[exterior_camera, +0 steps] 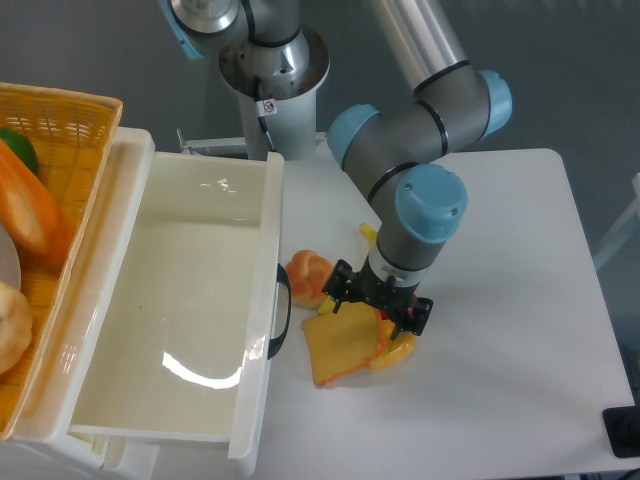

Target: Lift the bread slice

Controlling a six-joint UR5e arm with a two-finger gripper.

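Hovering tool (378,303) low over bread slice (338,347), beside bun (309,276)

Plastic, wicker and painted metal on a matt table

The bread slice (340,346) looks smooth, slightly shiny plastic; the bun (308,274) is glossy. At 9 o'clock the white tray (262,330) gleams with glare beside a woven wicker basket (70,120). The table (520,330) is matt white.
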